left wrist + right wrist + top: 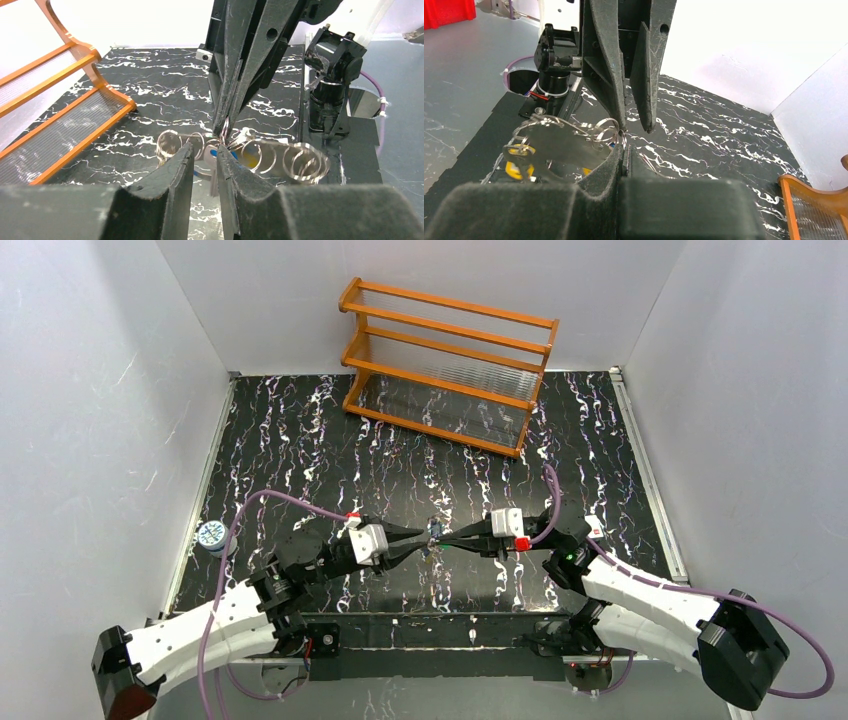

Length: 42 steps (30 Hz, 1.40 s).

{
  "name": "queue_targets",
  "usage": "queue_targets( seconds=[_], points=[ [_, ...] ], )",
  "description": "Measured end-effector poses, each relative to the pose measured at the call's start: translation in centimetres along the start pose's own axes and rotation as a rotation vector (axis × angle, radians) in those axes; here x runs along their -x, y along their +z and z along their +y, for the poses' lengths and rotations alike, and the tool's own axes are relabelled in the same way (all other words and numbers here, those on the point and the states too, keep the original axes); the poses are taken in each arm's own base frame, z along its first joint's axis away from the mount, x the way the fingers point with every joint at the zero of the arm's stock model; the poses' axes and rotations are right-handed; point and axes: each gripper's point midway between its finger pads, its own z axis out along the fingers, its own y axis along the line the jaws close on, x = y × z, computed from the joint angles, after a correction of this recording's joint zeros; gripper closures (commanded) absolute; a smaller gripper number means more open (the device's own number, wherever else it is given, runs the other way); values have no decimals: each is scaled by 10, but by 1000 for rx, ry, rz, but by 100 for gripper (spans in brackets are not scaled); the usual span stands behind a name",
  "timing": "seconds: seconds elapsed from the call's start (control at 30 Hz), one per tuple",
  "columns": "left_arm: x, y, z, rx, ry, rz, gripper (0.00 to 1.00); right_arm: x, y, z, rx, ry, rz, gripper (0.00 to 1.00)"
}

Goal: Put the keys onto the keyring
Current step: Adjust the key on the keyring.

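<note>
The left gripper (205, 159) is hovering slightly open around a blue-headed key (216, 154), seemingly not clamping it. The other keys (252, 158) are hanging bunched in the air on the keyring (608, 126), which the right gripper (224, 124) is pinching tight. Threading is seemingly just starting.

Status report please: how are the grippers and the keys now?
Left gripper slightly open, at the keys. Right gripper shut on ring. Rack far behind, not in the way.
</note>
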Motion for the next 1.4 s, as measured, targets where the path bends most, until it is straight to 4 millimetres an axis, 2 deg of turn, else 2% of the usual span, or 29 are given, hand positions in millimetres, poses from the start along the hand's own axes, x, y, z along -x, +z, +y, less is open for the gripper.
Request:
queue_targets(
  seconds=[0.2,0.4,0.67,0.8,0.87,1.1,1.4],
  points=[
    [-2,5,-5,-34,-3,1,80,-1,0,0,1,10,2,99],
    [-1,7,-6,-43,-2,-3,72,-1,0,2,5,20,4,99],
    [0,6,-6,-51,3,4,83,-1,0,2,4,23,4,99],
    [0,6,-8,-61,4,7,92,-1,0,2,3,24,5,99],
    [-1,7,-9,-68,3,12,100,-2,0,1,1,25,5,99],
    [-9,11,-8,-72,0,65,100,-5,-2,0,-10,37,19,99],
    [-18,6,-6,-56,-10,111,100,-3,-2,0,-11,33,15,99]
  ],
)
